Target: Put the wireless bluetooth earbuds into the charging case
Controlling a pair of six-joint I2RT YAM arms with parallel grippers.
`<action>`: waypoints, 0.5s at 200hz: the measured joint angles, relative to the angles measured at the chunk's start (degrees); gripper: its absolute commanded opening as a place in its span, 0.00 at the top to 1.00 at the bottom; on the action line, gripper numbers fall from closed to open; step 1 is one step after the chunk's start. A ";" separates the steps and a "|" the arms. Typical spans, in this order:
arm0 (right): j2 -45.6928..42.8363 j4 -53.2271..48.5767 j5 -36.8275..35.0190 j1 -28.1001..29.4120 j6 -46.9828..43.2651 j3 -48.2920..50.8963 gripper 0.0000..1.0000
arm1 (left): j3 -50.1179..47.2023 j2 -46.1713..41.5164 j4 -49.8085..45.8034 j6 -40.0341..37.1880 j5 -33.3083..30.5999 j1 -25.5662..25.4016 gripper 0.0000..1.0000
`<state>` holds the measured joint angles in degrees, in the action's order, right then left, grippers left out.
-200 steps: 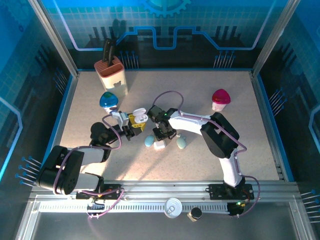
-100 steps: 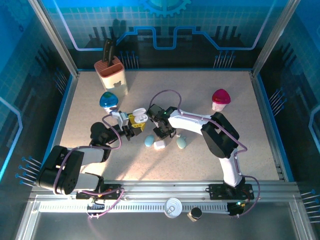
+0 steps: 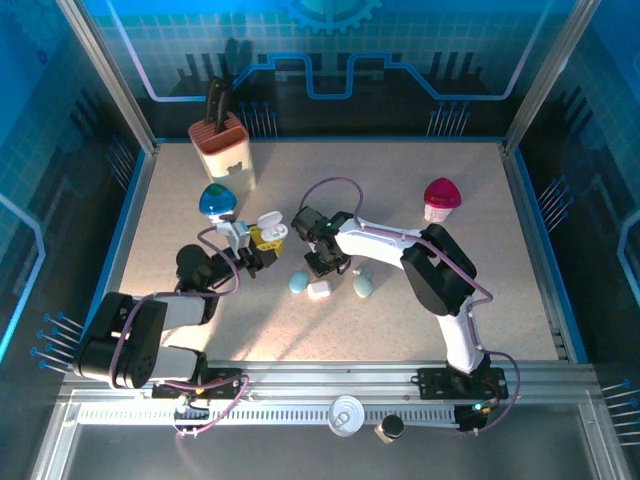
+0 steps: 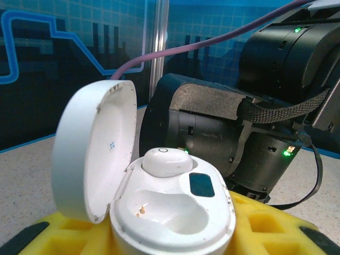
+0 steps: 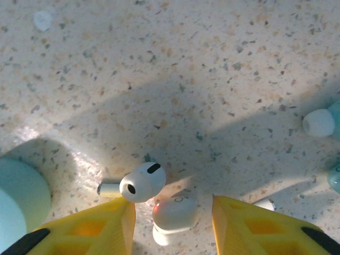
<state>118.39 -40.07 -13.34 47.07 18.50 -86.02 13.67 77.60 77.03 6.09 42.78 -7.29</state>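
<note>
left fingers clamp the open charging case steady, lid up, one earbud seated. right fingers, apart, straddle loose earbuds mid counter, ready to pinch.

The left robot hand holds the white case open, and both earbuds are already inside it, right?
Not quite. The left gripper does hold the open white case, but the left wrist view shows just one earbud seated inside; the other slot is empty.

Pastel cases crowd R end effector; tbl free rightward.
</note>
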 measured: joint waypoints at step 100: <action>0.57 -2.78 -2.71 0.07 -1.53 -0.13 0.48 | 0.00 0.35 0.90 1.49 0.07 0.07 0.61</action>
<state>118.96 -42.85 -16.05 47.13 16.97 -86.15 13.67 77.95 77.93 7.57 42.85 -7.22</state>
